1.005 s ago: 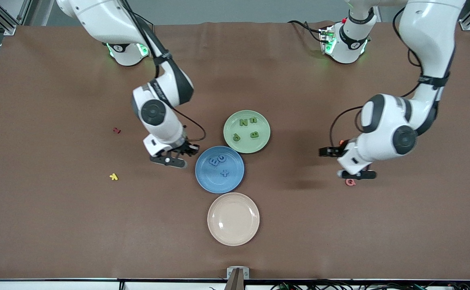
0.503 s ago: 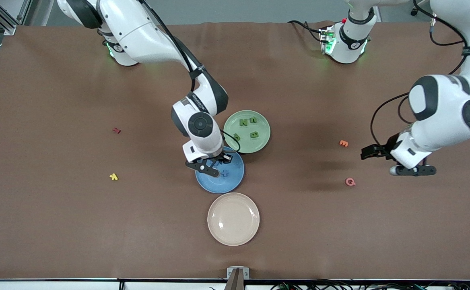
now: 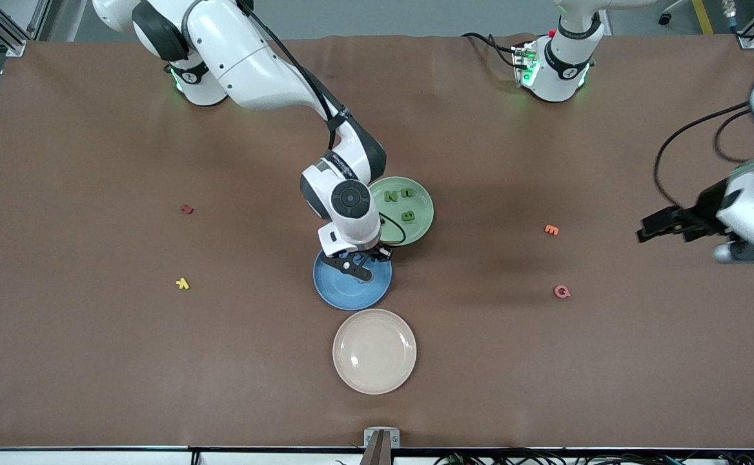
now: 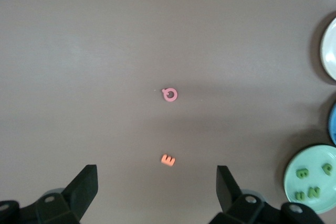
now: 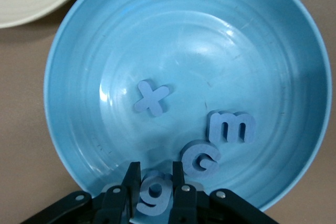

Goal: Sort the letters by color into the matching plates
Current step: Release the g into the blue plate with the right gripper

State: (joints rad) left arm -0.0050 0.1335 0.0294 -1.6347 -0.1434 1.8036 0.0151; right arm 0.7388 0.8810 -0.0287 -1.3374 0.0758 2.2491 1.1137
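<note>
Right gripper (image 5: 155,195) over blue plate (image 3: 335,297), pinching fourth blue letter (image 5: 154,196); three blue letters (image 5: 197,137) already inside. Green plate (image 3: 423,216) shows three letters, fourth probably hidden under arm. Left gripper (image 4: 157,190) spread, waiting. Only release left.

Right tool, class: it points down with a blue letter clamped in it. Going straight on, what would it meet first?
Probably the blue plate: the right tool, shut on the blue letter g, hangs over the plate's edge beside the G. Its height is unclear.
</note>
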